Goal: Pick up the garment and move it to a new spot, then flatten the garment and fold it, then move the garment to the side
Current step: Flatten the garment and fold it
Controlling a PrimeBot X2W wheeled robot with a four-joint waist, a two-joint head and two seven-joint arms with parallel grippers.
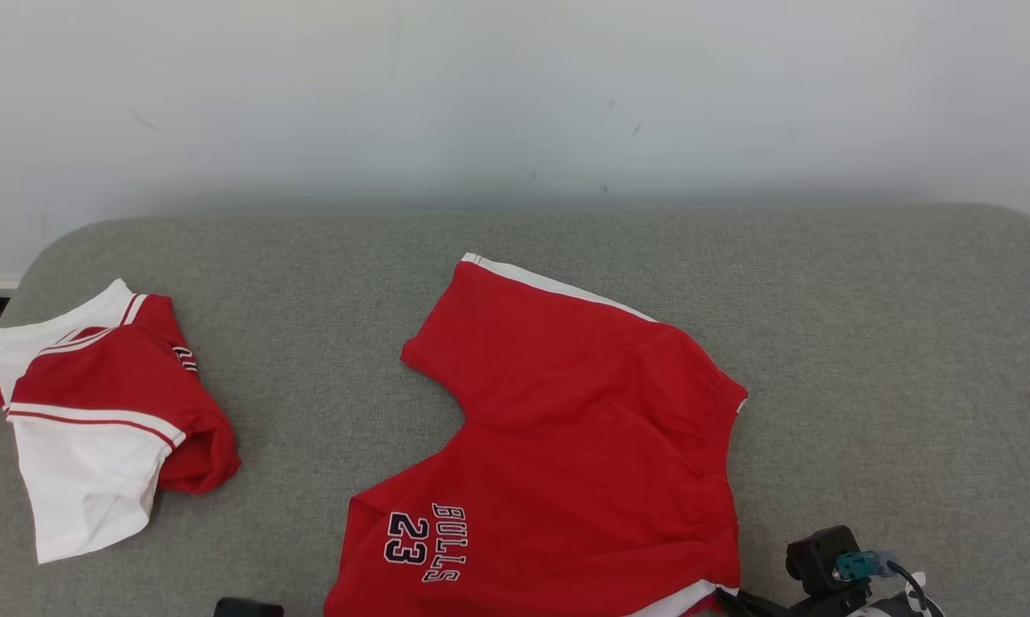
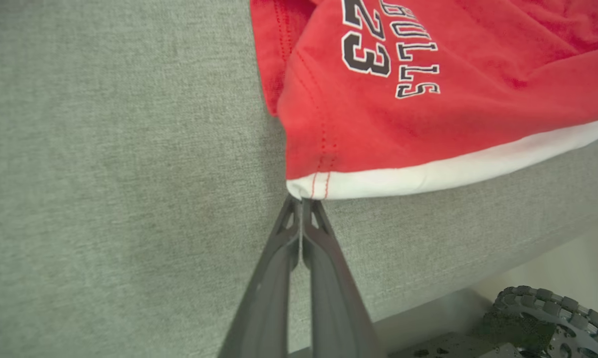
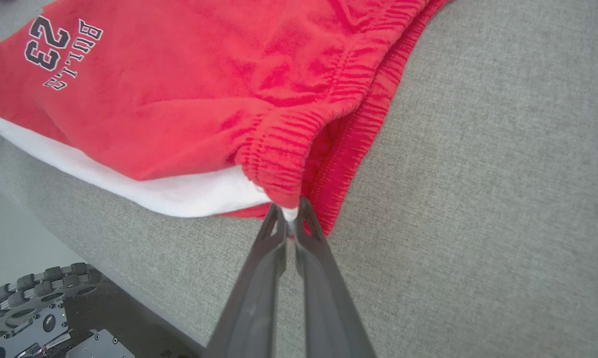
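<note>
The garment [image 1: 566, 428] is a pair of red shorts with white side stripes and "BULLS 23" printed on one leg. It lies spread on the grey padded surface [image 1: 866, 386], near its front edge. In the left wrist view my left gripper [image 2: 301, 201] is shut on the white hem corner of the printed leg of the garment [image 2: 428, 124]. In the right wrist view my right gripper [image 3: 290, 211] is shut on the corner of the garment [image 3: 179, 99] where the ribbed waistband meets the white stripe. That right gripper [image 1: 742, 600] shows at the bottom of the head view, at the shorts' lower right corner.
A folded red and white shirt [image 1: 95, 411] lies at the left end of the surface. A pale wall [image 1: 515, 103] runs along the back. Below the front edge sits my wheeled base [image 2: 552, 318]. Bare grey surface extends to the right of the shorts.
</note>
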